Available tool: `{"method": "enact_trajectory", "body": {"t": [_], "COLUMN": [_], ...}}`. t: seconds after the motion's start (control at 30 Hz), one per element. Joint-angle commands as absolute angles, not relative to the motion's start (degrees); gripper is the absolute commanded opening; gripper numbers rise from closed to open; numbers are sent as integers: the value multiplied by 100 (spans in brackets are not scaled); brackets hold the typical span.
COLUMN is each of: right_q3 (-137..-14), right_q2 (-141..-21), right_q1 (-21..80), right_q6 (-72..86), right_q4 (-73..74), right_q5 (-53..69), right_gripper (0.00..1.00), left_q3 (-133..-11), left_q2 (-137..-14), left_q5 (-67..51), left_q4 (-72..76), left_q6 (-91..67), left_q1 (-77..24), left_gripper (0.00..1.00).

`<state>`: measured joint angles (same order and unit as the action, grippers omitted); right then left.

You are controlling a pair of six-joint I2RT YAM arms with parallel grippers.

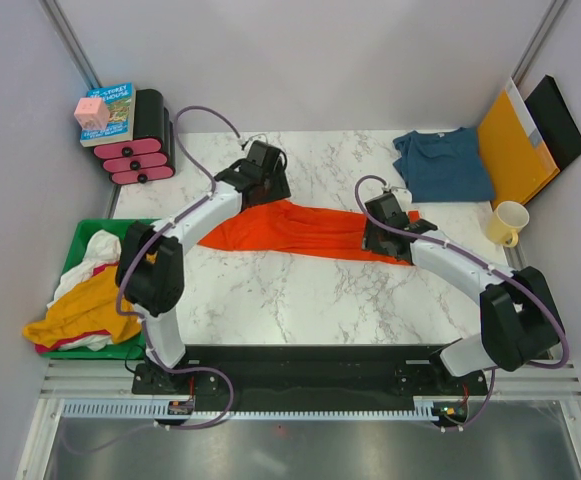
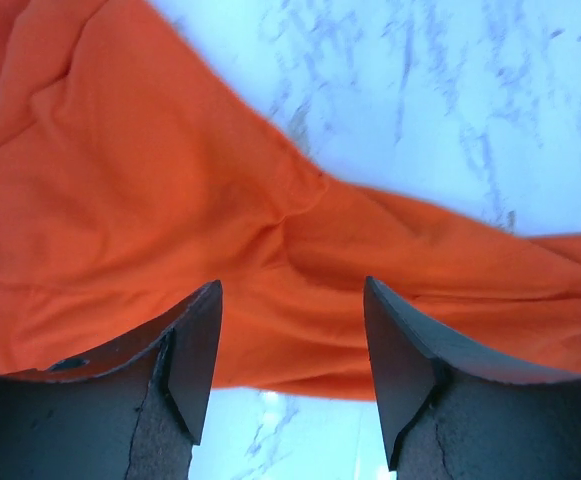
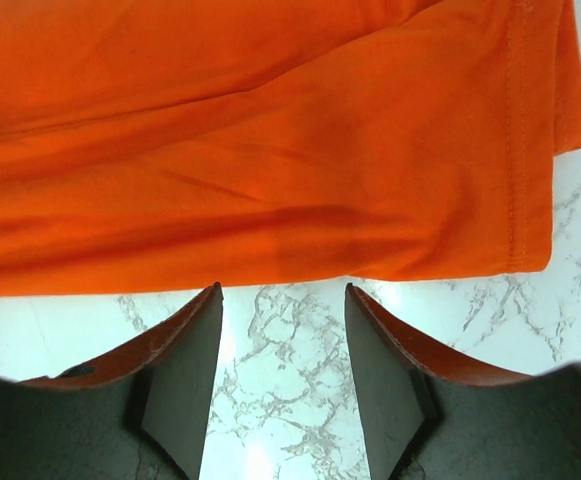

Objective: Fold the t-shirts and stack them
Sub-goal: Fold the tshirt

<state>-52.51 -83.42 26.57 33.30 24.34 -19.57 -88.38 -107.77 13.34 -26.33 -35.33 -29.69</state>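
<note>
Top external view shows the orange-red t-shirt (image 1: pixel 300 228) stretched into a long, crumpled band across the middle of the marble table (image 1: pixel 300 300), running left to right. The dark teal t-shirt (image 1: pixel 442 165) lies well apart at the far right corner, roughly flat, just beside an orange-yellow envelope (image 1: pixel 515 145). In the left wrist view the left gripper (image 2: pixel 290 350) hangs over the orange cloth with its fingers spread wide and nothing pinched between them; whether the tips touch the fabric cannot be told. In the right wrist view the right gripper (image 3: pixel 282 350) is likewise released, fingers wide apart over bare marble just beside the shirt's hemmed edge, holding nothing. A yellow mug (image 1: pixel 508 222) stands near the table's right edge, and a green bin (image 1: pixel 120 228) at the left holds mustard-yellow and white garments (image 1: pixel 75 310).
</note>
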Motion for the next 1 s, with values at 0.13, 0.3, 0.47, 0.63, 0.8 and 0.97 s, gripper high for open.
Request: {"method": "enact_trajectory", "body": {"t": [0.13,0.3,0.47,0.63,0.8,0.97], "right_q3": [-5403,-6457,-6961,-6874,-6635,-7494], "right_q2": [-9025,-10026,-10520,-10161,-9299,-9981], "right_q1": [1837,1723,1652,1670,1705,1688], "right_q6": [4026,3815,3744,3753,3657,3463], "right_q4": [2013,1942,2004,2267,2373,2338], "right_q5": [-1888,-2101,-2171,-2048,-2136,-2232], "right_gripper": [55,54,54,54,57,57], "left_q3": [-7006,-6715,-6460,-6249,-6196,-6503], "left_q2": [-10055,-10037,-9897,-9730,-9414,-9606], "left_q5": [1529,1556,1424,1266,1318,1363], "left_q4": [-2663,-2672,-2654,-2663,-2663,-2689], "left_q6": [-4359,-4412,-4562,-4570,-4535,-4465], "left_q1": [-2962,-2962,-2962,-2962,-2962,-2962], "left_gripper": [64,64,64,63,64,64]}}
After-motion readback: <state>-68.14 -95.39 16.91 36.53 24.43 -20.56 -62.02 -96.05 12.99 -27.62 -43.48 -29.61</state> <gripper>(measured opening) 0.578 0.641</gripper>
